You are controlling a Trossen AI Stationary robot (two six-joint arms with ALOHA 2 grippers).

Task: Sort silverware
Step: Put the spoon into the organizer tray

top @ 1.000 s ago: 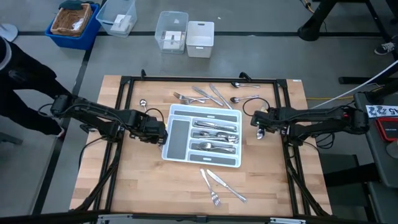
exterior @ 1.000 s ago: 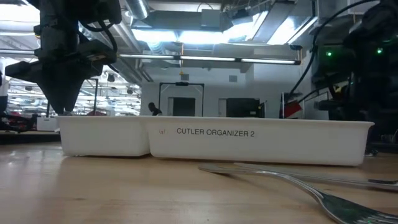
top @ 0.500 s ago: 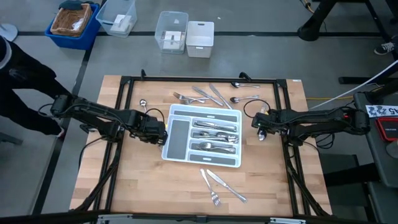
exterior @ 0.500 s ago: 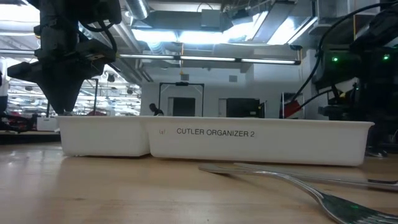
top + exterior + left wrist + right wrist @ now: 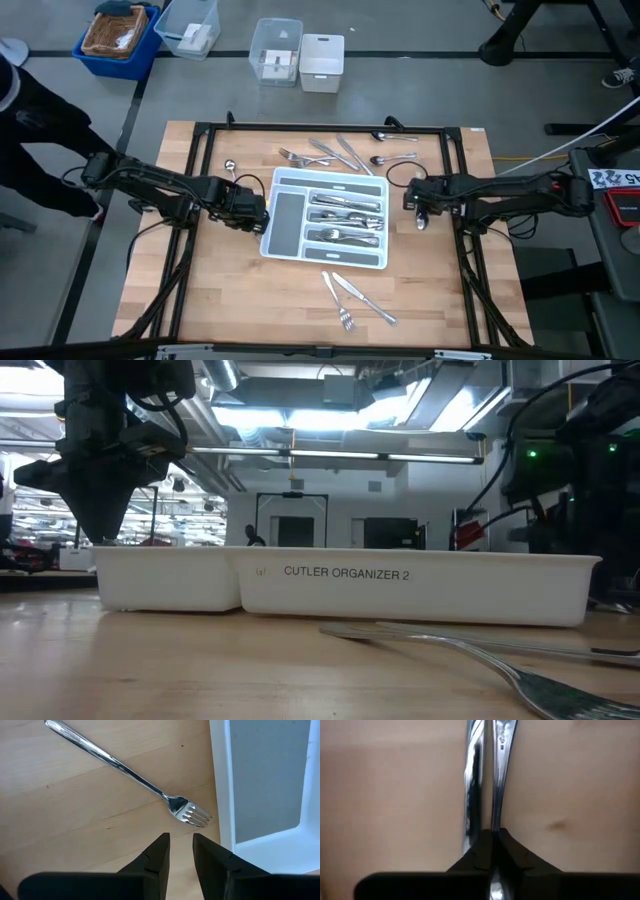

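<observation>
On the pale wooden surface [image 5: 230, 300], shiny silver metal silverware [image 5: 340, 153] lies scattered far and near of the white rectangular compartment tray [image 5: 283, 248], some already inside. The right gripper [image 5: 493, 837], right of the tray, has its jaws clenched on a slim silver utensil handle [image 5: 500, 775]; the left gripper [image 5: 181, 851], at the tray's left, has jaws slightly parted, grasping nothing. Blue and clear bins [image 5: 190, 25] sit on the grey floor beyond.

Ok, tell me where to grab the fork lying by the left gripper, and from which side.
Grip the fork mid-handle, from straight above, fingers across the shaft. It lies flat on bare wood there, whereas its tines sit close to the tray wall. The left gripper hovers just short of the tines.

Glossy metal silverware [image 5: 345, 208], matt wooden table [image 5: 230, 290]
</observation>
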